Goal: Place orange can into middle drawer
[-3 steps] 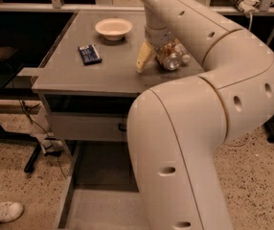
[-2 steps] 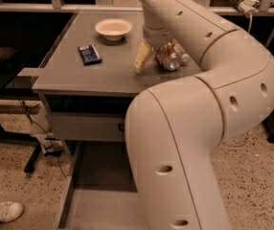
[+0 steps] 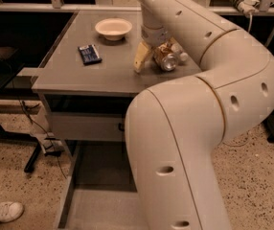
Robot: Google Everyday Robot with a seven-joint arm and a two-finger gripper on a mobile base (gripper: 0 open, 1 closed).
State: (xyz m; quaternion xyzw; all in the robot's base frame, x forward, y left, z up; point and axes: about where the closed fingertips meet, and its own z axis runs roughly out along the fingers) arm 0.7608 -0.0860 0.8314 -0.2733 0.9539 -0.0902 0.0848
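The middle drawer (image 3: 93, 206) stood open at the near left, no can in its visible part, while to the right the gripper (image 3: 150, 61) sat at the orange can (image 3: 165, 60) on the worktop (image 3: 65, 73), its jaws' hold impossible to tell, so lifting, carrying and placing seemingly remained.

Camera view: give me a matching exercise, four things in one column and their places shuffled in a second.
1. white bowl
2. dark blue packet
3. orange can
4. middle drawer

A. pulled open, low under the table
B. at the gripper, on the table's right part
C. far side of the table
D. left part of the table, nearer than the bowl

Pairs: 1-C, 2-D, 3-B, 4-A
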